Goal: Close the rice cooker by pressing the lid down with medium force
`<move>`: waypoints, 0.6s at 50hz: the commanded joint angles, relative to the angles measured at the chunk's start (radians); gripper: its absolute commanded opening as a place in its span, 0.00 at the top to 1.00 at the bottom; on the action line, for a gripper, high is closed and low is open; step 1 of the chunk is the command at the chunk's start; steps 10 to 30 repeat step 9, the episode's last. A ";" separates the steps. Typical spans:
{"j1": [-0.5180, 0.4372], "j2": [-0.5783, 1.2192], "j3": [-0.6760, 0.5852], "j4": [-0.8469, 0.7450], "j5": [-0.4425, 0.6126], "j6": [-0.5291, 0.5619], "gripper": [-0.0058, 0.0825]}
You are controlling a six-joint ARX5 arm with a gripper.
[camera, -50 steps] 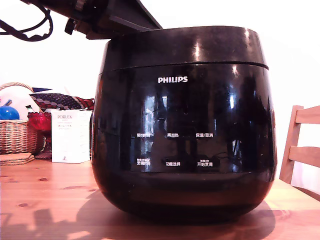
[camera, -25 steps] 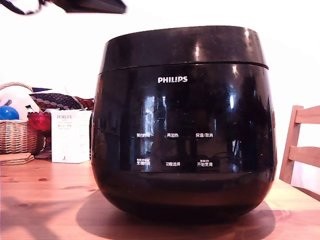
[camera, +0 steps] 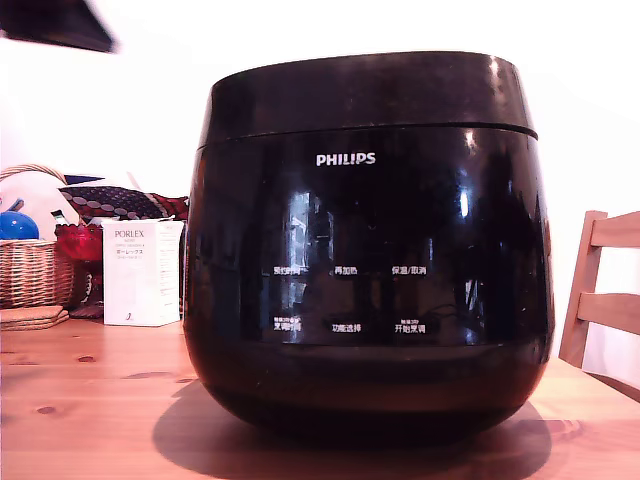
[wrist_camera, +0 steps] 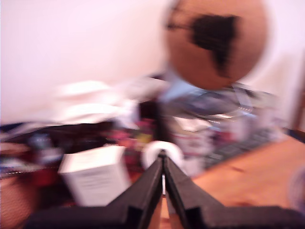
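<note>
**Lid down, arm off to the corner**

Centre of the exterior view filled by the rice cooker [camera: 368,290], glossy black, standing upright on the wooden worktop [camera: 90,400]. White "PHILIPS" logo [camera: 346,159] high on the front, two rows of white Chinese button labels lower down. The lid [camera: 365,95] seated flat on the body, a thin even seam running all the way round the visible front, no gap showing.

Only a dark blurred piece of the arm [camera: 58,24] visible at the top corner on the exterior view's left, well apart from the lid and touching nothing.

In the wrist view, much smeared by motion: the gripper [wrist_camera: 163,160] with its two black fingers [wrist_camera: 145,186] pressed together at the tips, nothing between them. Beyond the tips, a white box [wrist_camera: 97,179] and a blur of clutter, not clear enough to name.

On the exterior view's left, behind the cooker: a white "PORLEX" box [camera: 141,272] standing upright, a wicker basket [camera: 35,270] beside it, a blue ball [camera: 16,225] in the basket. On the exterior view's right, part of a wooden chair [camera: 603,300] just past the worktop edge.
</note>
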State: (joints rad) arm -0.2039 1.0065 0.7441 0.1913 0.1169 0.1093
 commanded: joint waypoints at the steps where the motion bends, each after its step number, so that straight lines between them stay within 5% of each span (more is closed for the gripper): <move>1: 0.031 -0.014 0.014 0.011 -0.002 0.004 0.96; 30: 0.080 -0.027 0.014 0.011 -0.002 0.004 0.96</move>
